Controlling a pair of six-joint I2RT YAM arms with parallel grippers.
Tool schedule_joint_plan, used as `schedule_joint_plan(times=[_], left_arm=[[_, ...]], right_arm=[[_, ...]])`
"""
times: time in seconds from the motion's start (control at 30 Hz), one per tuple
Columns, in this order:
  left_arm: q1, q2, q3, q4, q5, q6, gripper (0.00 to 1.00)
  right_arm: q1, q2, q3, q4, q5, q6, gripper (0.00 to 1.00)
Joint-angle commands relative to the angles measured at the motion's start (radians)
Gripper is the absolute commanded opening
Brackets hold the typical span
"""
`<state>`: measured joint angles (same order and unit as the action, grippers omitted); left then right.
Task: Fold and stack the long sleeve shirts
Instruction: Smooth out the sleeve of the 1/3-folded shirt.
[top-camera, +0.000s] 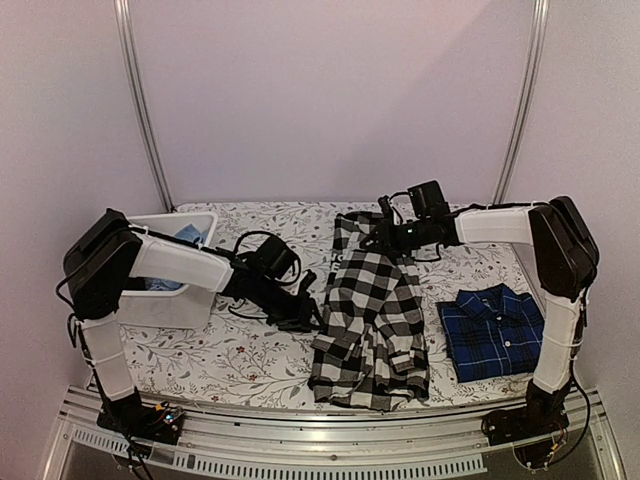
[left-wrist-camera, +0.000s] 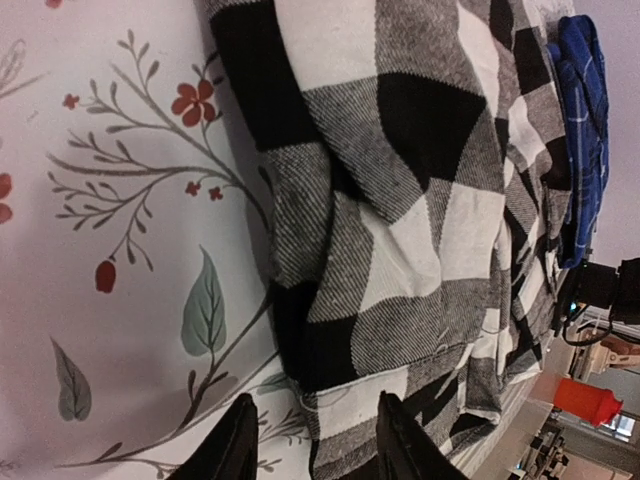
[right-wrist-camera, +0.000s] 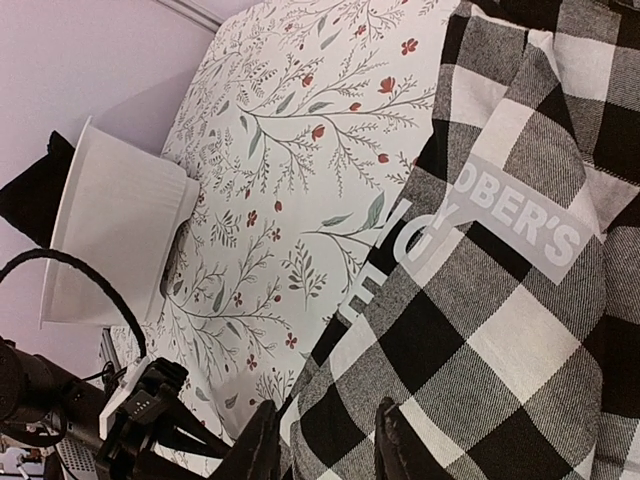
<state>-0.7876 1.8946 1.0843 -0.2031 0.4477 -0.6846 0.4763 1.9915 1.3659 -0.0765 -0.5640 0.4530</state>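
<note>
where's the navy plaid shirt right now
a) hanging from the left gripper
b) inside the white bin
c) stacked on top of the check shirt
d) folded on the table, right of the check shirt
d: the navy plaid shirt lies folded by itself on the table, to the right of the black-and-white check shirt, with neither shirt on top of the other.
</note>
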Motion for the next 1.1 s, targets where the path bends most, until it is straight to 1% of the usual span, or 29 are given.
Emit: schedule_joint_plan(times=[0.0, 0.13, 0.3, 0.4, 0.5, 0.57, 0.73, 0.87, 0.97, 1.07], left_arm=[[-0.024, -0.049, -0.015, -0.035, -0.056, -0.018, 0.40], [-0.050, -0.044, -0.014, -0.073, -0.091, -0.028, 0.39], [-0.079, -0.030, -0.012, -0.064, -0.056, -0.033, 0.34], [-0.092, -0.030, -0.012, -0.073, -0.050, -0.036, 0.28], [-0.103, -0.034, -0.003, -0.094, -0.046, -0.035, 0.15], [-0.111, -0.042, 0.010, -0.115, -0.049, -0.030, 0.09], [-0.122, -0.062, 0.047, -0.154, -0.038, -0.019, 0.00], [-0.127, -0.063, 0.063, -0.161, 0.003, -0.011, 0.00], [-0.129, -0.058, 0.046, -0.126, 0.057, -0.022, 0.00], [-0.128, -0.035, 0.030, -0.118, 0.065, -0.025, 0.00]], right_arm=[[-0.004, 0.013, -0.010, 0.045, -0.021, 0.010, 0.31], [-0.004, 0.007, -0.029, 0.056, -0.026, 0.015, 0.31], [-0.005, -0.030, -0.070, 0.066, -0.017, 0.021, 0.31], [-0.005, -0.053, -0.095, 0.063, -0.004, 0.012, 0.32], [-0.005, -0.076, -0.112, 0.063, 0.008, 0.008, 0.32], [-0.005, -0.080, -0.117, 0.064, 0.010, 0.005, 0.32], [-0.005, -0.070, -0.118, 0.068, 0.005, 0.011, 0.32], [-0.005, -0.065, -0.111, 0.068, 0.011, 0.012, 0.33], [-0.005, -0.058, -0.092, 0.068, 0.012, 0.010, 0.33], [-0.005, -0.035, -0.064, 0.068, 0.002, 0.013, 0.33]])
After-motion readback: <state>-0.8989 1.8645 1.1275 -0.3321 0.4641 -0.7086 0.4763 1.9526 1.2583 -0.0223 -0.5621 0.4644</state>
